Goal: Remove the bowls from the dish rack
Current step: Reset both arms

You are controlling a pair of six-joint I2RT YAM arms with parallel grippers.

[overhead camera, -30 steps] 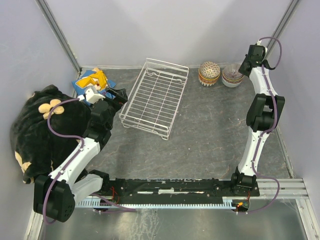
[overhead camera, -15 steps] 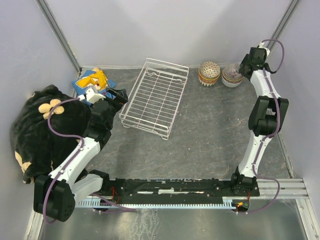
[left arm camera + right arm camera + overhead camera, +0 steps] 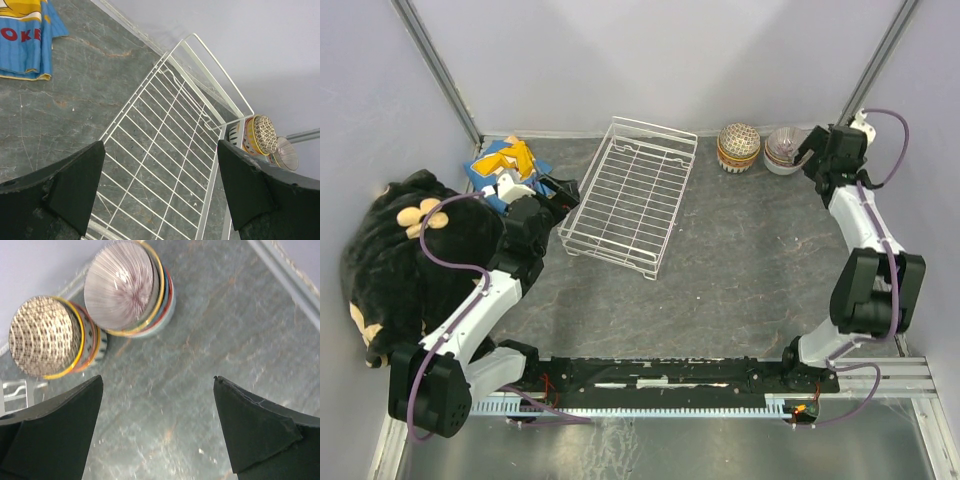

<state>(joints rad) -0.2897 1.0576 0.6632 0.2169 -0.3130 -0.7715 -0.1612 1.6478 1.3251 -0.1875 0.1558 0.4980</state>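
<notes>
The dish rack [image 3: 630, 190], a white wire basket, stands with nothing in it at the middle back; in the left wrist view the dish rack [image 3: 165, 150] fills the middle of the frame. The bowls stand upright in two stacks at the back right: a dotted-topped stack [image 3: 739, 146] [image 3: 45, 337] and a pinkish striped stack [image 3: 784, 150] [image 3: 122, 287]. My right gripper [image 3: 810, 160] [image 3: 157, 405] is open and empty, just right of the striped stack and apart from it. My left gripper [image 3: 563, 190] [image 3: 161, 150] hangs open over the rack's left edge, holding nothing.
A blue and yellow cloth [image 3: 505, 160] [image 3: 25, 40] lies at the back left. A big black plush toy [image 3: 410, 260] fills the left side beside the left arm. Walls close in the back and both sides; a metal rail [image 3: 290, 275] runs along the right wall.
The right gripper has opened and drawn back and up from the striped stack of bowls. The left arm has barely moved.
</notes>
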